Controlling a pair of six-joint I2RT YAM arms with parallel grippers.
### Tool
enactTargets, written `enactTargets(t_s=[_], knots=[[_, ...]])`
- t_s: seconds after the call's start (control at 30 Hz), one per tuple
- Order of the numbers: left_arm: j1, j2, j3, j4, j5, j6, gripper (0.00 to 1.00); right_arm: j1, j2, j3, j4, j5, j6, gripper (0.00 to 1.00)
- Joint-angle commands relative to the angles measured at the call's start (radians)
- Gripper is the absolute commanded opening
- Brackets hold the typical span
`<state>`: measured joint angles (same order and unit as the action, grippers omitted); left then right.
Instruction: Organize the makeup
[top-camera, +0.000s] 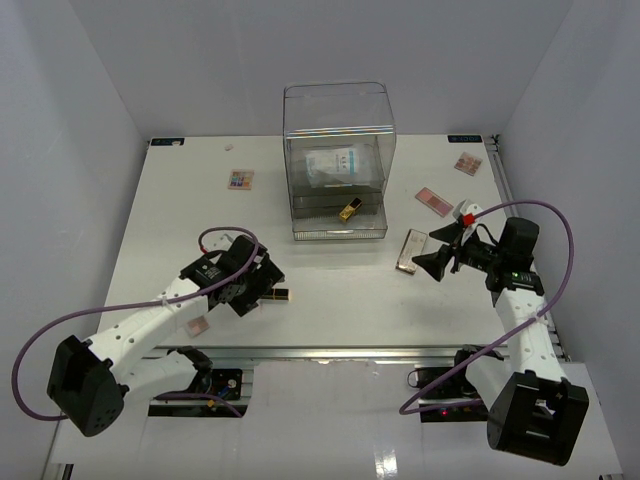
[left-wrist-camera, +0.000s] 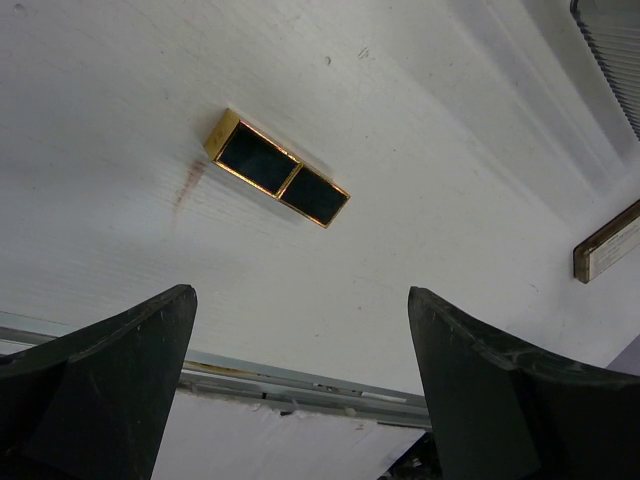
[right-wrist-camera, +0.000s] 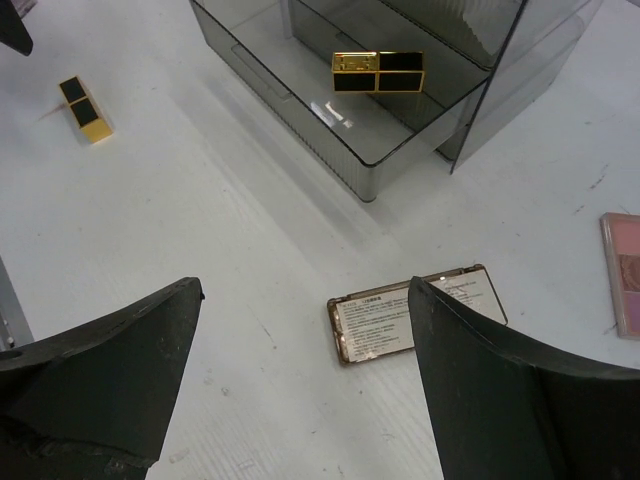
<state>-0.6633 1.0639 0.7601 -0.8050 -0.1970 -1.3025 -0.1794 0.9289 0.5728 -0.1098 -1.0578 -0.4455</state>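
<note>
With the left tool (left-wrist-camera: 300, 300) wide and empty just short of the lipstick tube (left-wrist-camera: 277, 167), flat on the table (left-wrist-camera: 100, 100), and the right tool (right-wrist-camera: 305, 290) wide over the gold compact (right-wrist-camera: 400, 318): align across the tube's narrow sides, descend squarely, close gently.

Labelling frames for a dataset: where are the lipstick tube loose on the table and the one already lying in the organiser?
loose lipstick tube (left-wrist-camera: 288, 182): left wrist view, middle seam of its side.
stowed lipstick tube (right-wrist-camera: 378, 72): right wrist view, middle seam.
</note>
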Motion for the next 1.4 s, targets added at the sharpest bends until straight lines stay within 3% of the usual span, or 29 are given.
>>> enactTargets(t_s=[0.0, 0.33, 0.77, 1.07, 1.23, 1.37], knots=[[0.04, 0.008, -0.035, -0.03, 0.097, -0.135, 0.98, -0.011, -0.021, 0.009, 0.053, 0.052, -0.018, 0.9], [0.156, 0.05, -0.036, -0.029, 0.128, -0.095, 0.91, -0.011, -0.085, -0.005, 0.061, 0.096, -0.047, 0.9], [0.189, 0.328, 0.033, 0.118, 0.147, -0.087, 0.85, -0.009, -0.089, -0.013, 0.053, 0.07, -0.073, 0.9], [0.197, 0.398, 0.07, 0.151, 0.154, -0.079, 0.84, -0.009, -0.084, -0.016, 0.05, 0.057, -0.081, 0.9], [0.208, 0.442, 0.082, 0.172, 0.17, -0.067, 0.74, -0.009, -0.081, -0.019, 0.048, 0.059, -0.085, 0.9], [0.208, 0.457, 0.09, 0.181, 0.195, -0.053, 0.6, -0.011, -0.077, -0.02, 0.048, 0.065, -0.092, 0.9]])
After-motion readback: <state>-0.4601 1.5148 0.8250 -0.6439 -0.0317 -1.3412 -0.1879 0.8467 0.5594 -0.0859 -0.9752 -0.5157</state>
